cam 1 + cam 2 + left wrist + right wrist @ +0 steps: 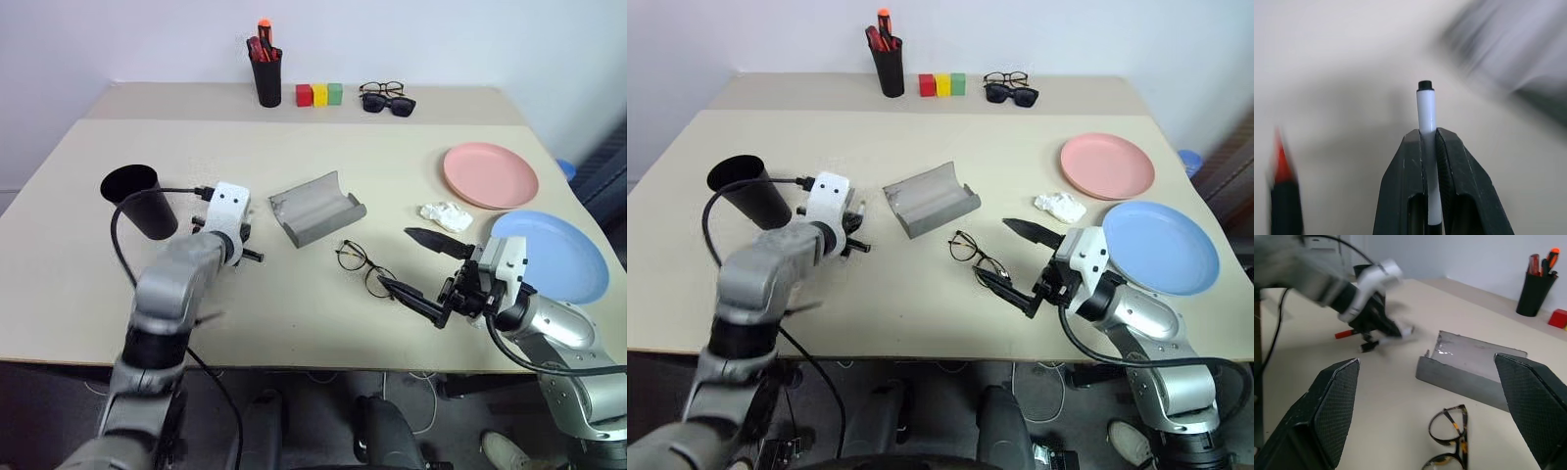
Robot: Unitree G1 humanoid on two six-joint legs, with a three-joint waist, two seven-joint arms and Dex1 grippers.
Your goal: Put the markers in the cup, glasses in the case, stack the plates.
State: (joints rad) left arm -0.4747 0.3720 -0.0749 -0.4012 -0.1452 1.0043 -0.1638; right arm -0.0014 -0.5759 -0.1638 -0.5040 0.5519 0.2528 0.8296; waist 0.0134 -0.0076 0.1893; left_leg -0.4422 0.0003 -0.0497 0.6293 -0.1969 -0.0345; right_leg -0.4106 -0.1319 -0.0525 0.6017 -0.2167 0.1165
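The white marker (pixel 1426 117) is pinched between the left gripper (pixel 1430 142) fingers, near the black cup (pixel 139 200) at the beige table's (pixel 294 323) left, with a white wall behind. The red-capped marker (pixel 1282 196) beside it is blurred. The right gripper (pixel 421 269) gapes wide and empty by the glasses (pixel 364 266), near the open grey case (pixel 315 207).

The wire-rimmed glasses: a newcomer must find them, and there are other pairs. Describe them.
On the beige table, near the front edge, they lie just in front of the open grey case. These glasses are thin-rimmed with clear lenses and lie alone; the other pairs sit together at the far edge.
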